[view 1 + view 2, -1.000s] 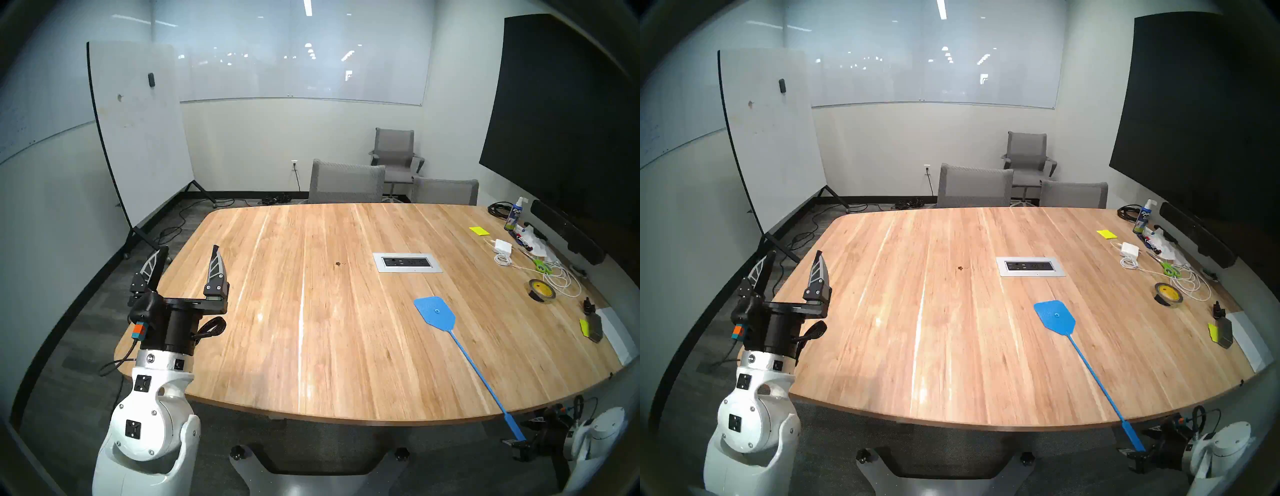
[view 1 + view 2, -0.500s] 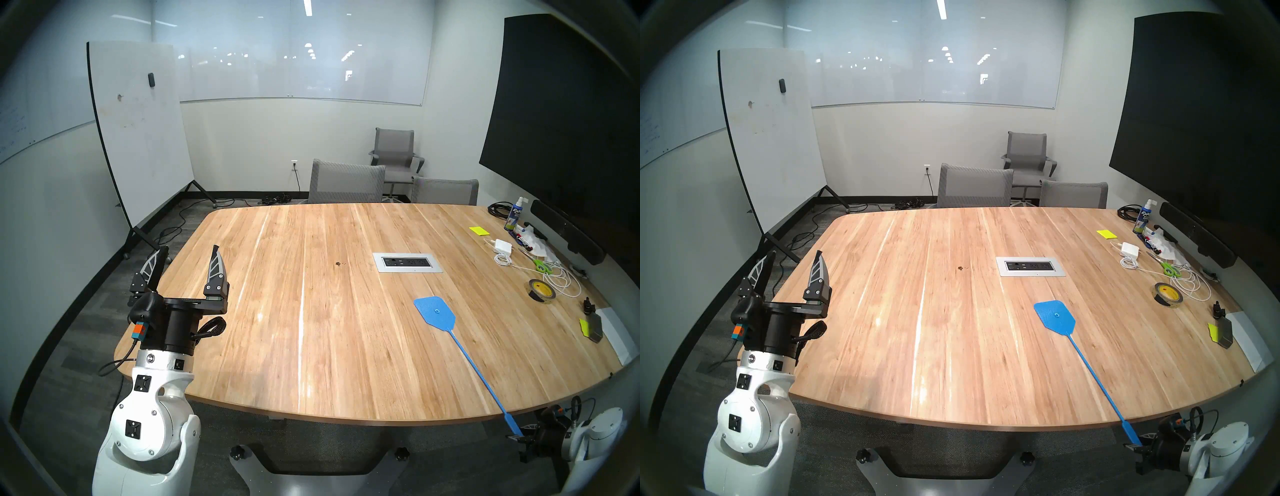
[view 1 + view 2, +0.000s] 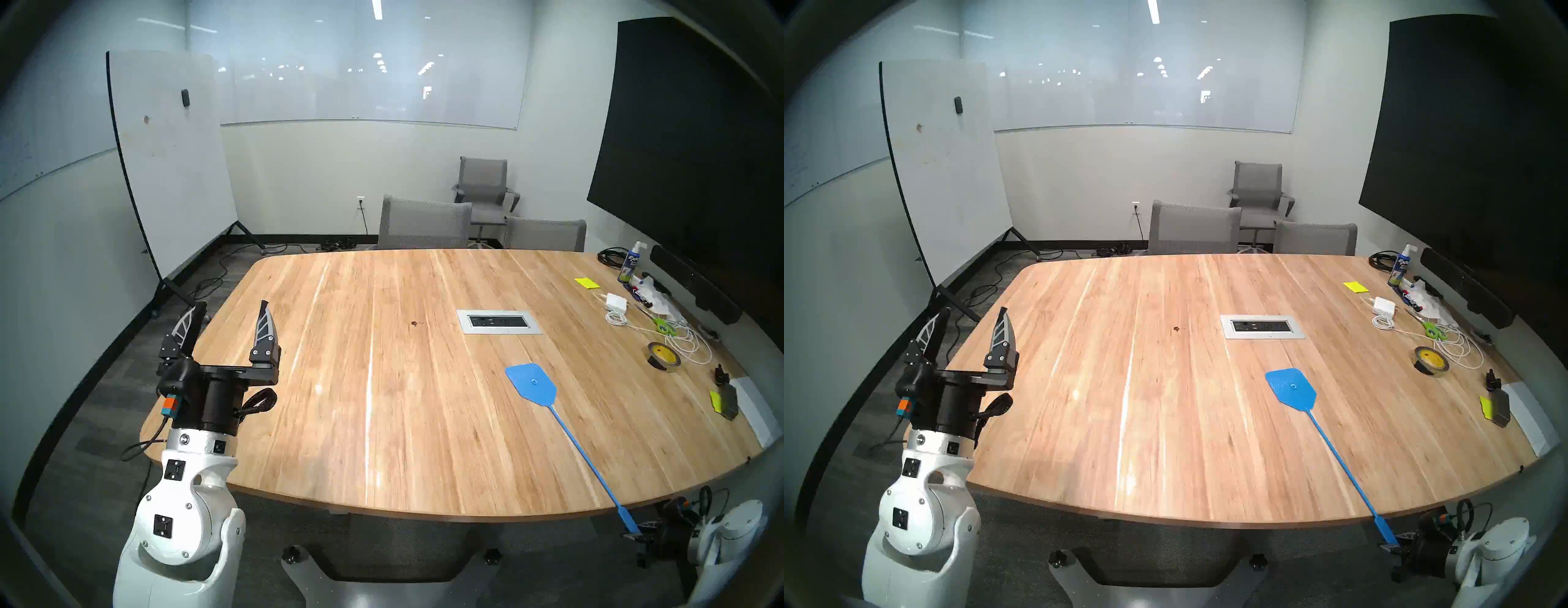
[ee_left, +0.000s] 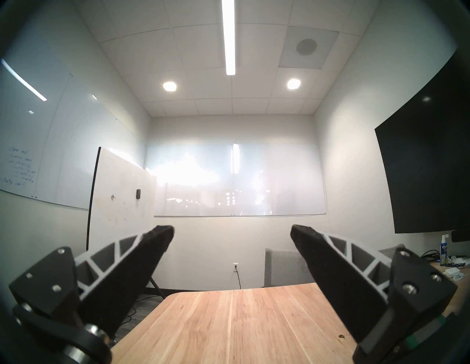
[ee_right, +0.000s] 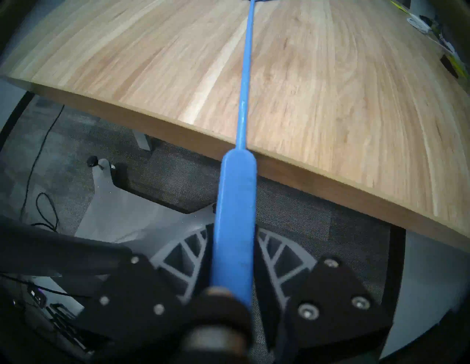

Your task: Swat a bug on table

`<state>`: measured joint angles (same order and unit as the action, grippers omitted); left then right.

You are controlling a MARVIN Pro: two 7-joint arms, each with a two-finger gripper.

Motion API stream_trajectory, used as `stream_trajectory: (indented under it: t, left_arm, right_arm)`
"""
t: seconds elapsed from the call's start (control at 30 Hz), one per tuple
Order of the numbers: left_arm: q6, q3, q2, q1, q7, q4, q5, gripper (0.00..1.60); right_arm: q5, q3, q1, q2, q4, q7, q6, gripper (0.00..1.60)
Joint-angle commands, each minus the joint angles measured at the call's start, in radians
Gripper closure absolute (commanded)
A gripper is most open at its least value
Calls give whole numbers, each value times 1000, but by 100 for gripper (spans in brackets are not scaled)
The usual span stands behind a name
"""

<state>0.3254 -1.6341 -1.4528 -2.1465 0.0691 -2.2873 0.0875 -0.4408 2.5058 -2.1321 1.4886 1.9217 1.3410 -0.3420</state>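
Observation:
The bug (image 3: 413,324) is a tiny dark speck on the light-wood table (image 3: 382,424), left of the outlet panel; it also shows in the head right view (image 3: 1177,328) and the left wrist view (image 4: 341,336). A blue swatter lies on the table with its head (image 3: 531,384) flat, well short and to the right of the bug. My right gripper (image 3: 636,533) is shut on the swatter's handle (image 5: 235,216) just off the table's near edge. My left gripper (image 3: 232,305) is open and empty, raised over the table's left corner.
A silver outlet panel (image 3: 499,321) is set in the table's middle. A tape roll (image 3: 664,356), green scissors (image 3: 664,326), white cables, a charger, sticky notes and a spray bottle crowd the right side. Grey chairs (image 3: 424,225) stand at the far edge.
My right gripper has closed on the swatter handle; the swatter head shifted slightly left. The left arm has not moved.

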Motion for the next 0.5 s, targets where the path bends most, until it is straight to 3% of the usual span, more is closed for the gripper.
stream_trajectory:
  t: [0.0, 0.3, 0.47]
  left_arm:
    - [1, 1, 0, -2, -1, -21, 0, 0]
    - [1, 1, 0, -2, -1, -21, 0, 0]
    - [1, 1, 0, -2, -1, -21, 0, 0]
  right_arm:
    - [3, 4, -4, 2, 6, 2, 5, 107]
    - [2, 5, -4, 2, 3, 1, 9, 157]
    - [1, 5, -4, 3, 2, 1, 11, 160]
